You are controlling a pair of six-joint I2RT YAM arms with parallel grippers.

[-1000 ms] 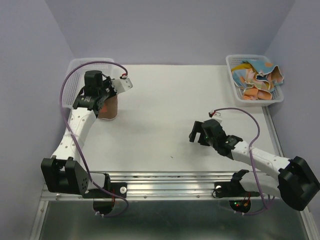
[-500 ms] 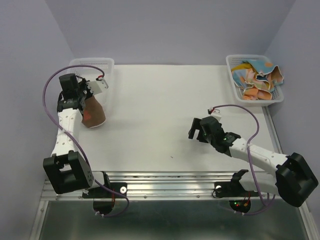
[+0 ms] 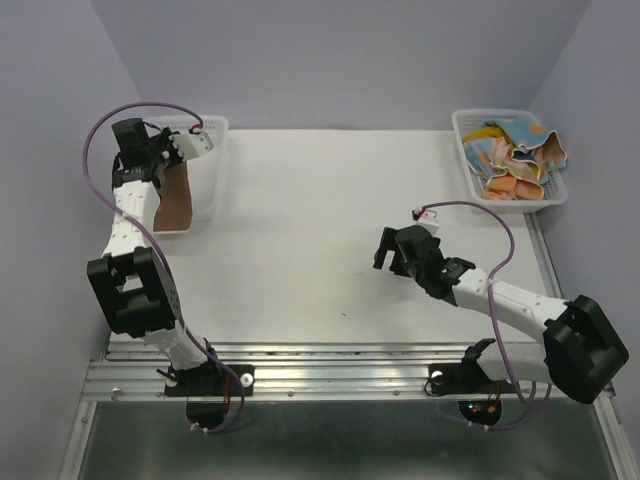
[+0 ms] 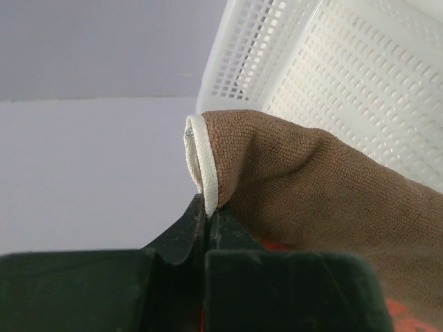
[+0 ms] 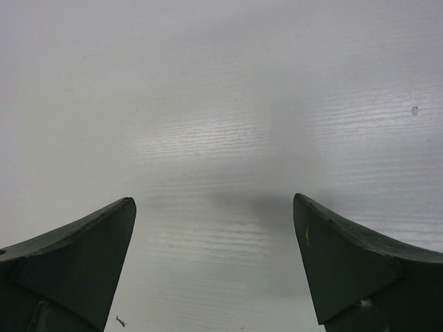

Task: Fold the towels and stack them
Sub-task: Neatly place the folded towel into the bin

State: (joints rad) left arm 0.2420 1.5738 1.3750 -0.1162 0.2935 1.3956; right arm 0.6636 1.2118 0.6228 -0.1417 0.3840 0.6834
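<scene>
One brown towel [image 4: 325,194] is clamped by its hem in the left gripper [image 4: 208,213]. The right gripper [image 5: 213,200] is spread wide, empty. Two mesh baskets [image 3: 212,170] are seen.

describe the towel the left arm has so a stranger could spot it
Start at the white mesh basket at far left. There, pinched by its white-edged hem in the left gripper, hangs the brown towel. It is brown with orange-red patches, unlike the bright patterned towels heaped in the far right basket.

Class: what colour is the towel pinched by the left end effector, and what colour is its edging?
Brown towel, white edging; clearest in the left wrist view.
</scene>
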